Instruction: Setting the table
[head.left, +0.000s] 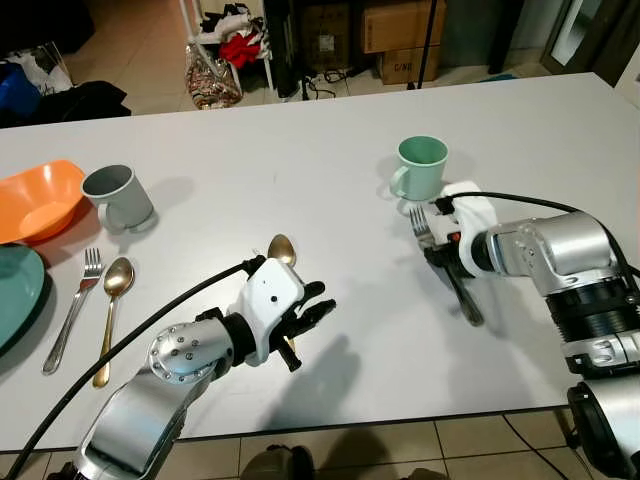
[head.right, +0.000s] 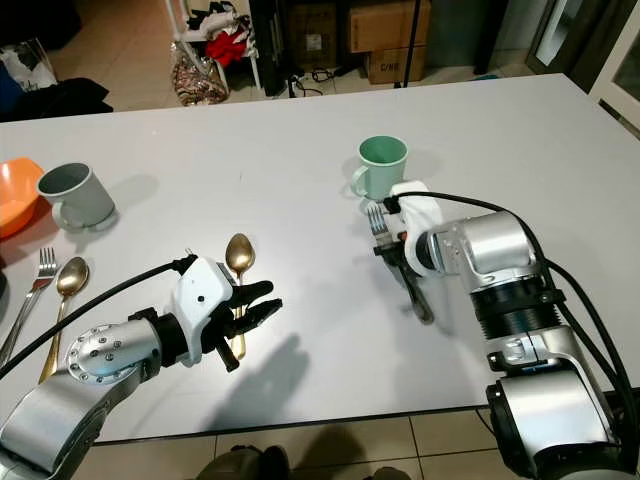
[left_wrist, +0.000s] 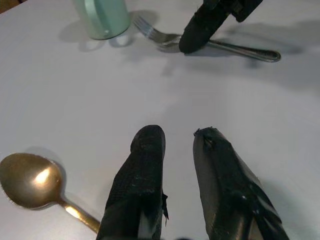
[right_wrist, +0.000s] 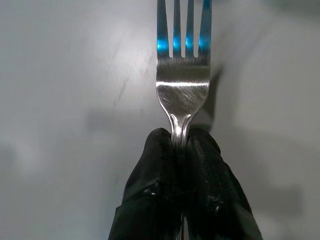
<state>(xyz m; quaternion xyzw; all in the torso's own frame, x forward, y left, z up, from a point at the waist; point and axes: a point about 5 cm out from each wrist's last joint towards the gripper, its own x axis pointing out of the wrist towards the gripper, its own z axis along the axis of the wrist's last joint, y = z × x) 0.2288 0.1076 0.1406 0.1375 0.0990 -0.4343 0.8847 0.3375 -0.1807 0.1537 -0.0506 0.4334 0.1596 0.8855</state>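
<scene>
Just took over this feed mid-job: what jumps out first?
The right pincer is shut on a silver fork beside the mint-green mug at mid-table. The left pincer hovers open by a gold spoon. A finished setting lies at the table's left edge.

The table (head.left: 300, 150) is plain white. A mint-green mug (head.left: 420, 166) stands on it, and a grey mug (head.left: 117, 195) beside an orange bowl (head.left: 40, 200) and a teal plate (head.left: 15, 290). Two spoons (head.left: 282, 250) are gold; the forks (right_wrist: 183, 75) are silver. Both arms are silver with black fingers (left_wrist: 140, 185).
</scene>
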